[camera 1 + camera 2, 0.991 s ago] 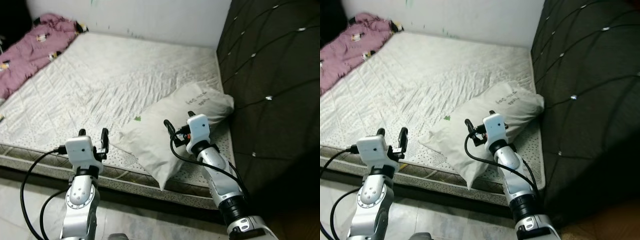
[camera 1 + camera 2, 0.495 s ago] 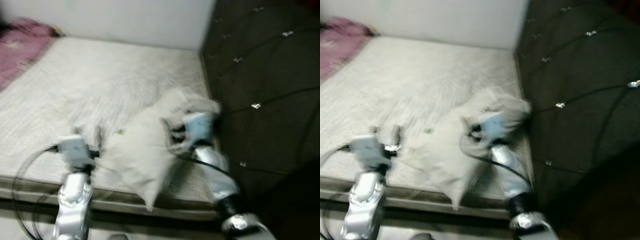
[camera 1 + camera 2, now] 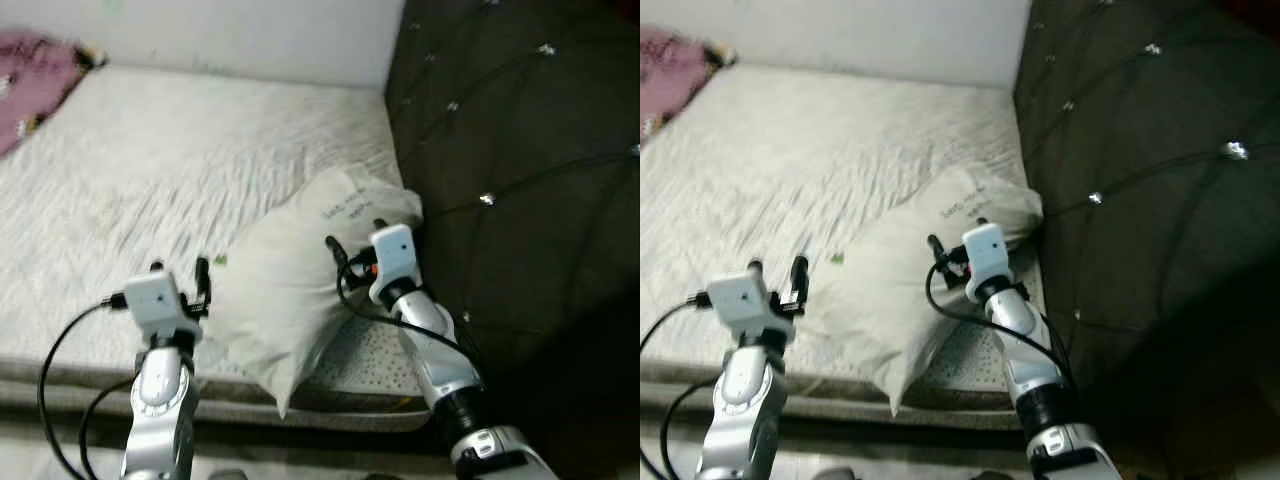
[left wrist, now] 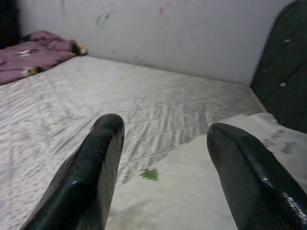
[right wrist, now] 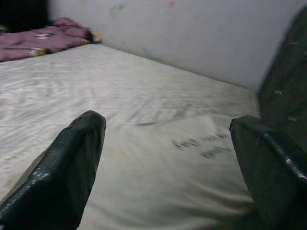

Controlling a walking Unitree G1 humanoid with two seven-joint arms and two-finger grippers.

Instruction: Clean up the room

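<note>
Both grippers gape: my right gripper hangs over the pillow, nearer than my left gripper beside its corner.

2 silver jointed arms, white boxy wrist housings, looping black cables, long black tool fingers

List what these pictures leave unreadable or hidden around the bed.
- Printed writing on the pillow: too small in the eye views, blurred in the right wrist view.
- Purple blanket: cut off by the left eye view's edge.
- Pillow's right side: hidden behind the right gripper.
- Floor beside the tufted headboard: lost in shadow.
</note>
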